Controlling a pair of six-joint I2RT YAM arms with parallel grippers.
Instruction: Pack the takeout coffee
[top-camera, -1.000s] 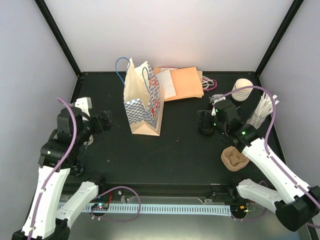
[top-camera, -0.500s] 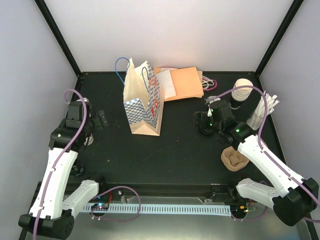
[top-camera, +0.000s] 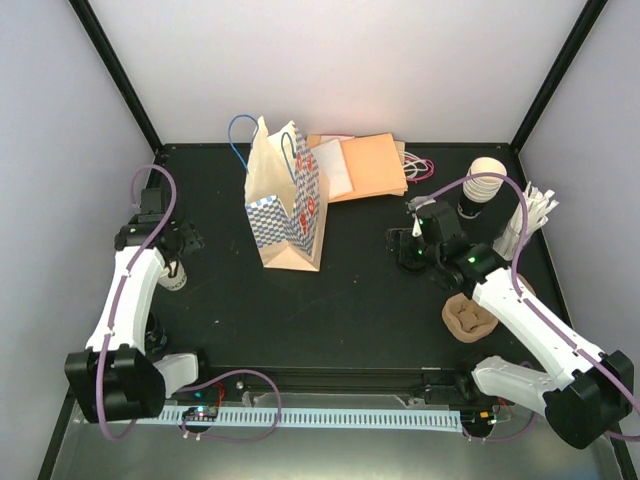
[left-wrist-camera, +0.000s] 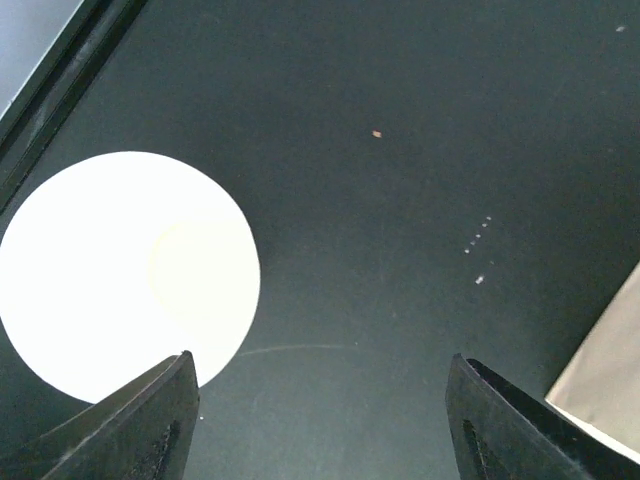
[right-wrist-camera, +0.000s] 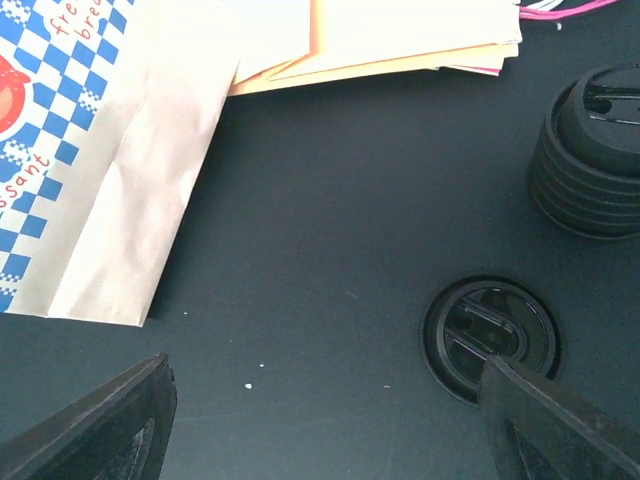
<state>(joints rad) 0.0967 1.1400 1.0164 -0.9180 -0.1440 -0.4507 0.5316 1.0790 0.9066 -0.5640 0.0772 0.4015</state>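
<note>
White arms, black joints, purple cables

- On the checked side of the paper bag under my right wrist, red letters on the blue-and-white squares read "fre"; the rest of the word does not show.
- Just below that, a second red line begins "bre" and is likewise cut short.
- Further down the same panel, at the left edge, I read "ssant" in red; the start of the word is out of view.
- In the overhead view, the bag's red print is too small for me to read.
</note>
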